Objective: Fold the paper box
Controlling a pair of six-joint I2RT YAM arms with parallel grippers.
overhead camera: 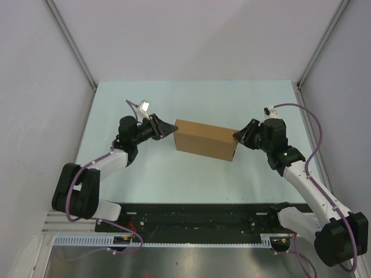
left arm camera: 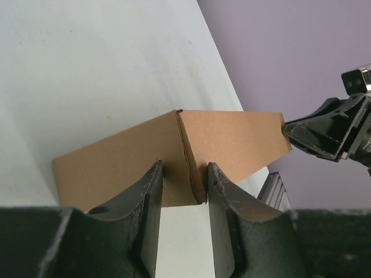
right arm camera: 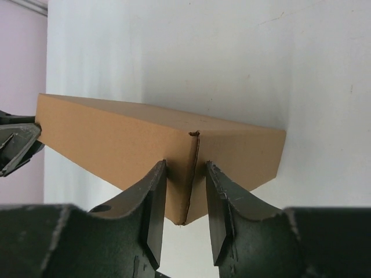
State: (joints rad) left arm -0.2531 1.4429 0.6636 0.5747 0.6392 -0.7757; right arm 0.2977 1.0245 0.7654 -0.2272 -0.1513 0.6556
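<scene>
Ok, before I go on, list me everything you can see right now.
box: one, plain brown, closed up, mid-table between the arms
table: one, pale, under everything
walls: three, grey-lilac, left, back and right of the table
rail: one, black, along the near edge
left tool: one, black, pinching the box's left corner
right tool: one, black, pinching the opposite corner
</scene>
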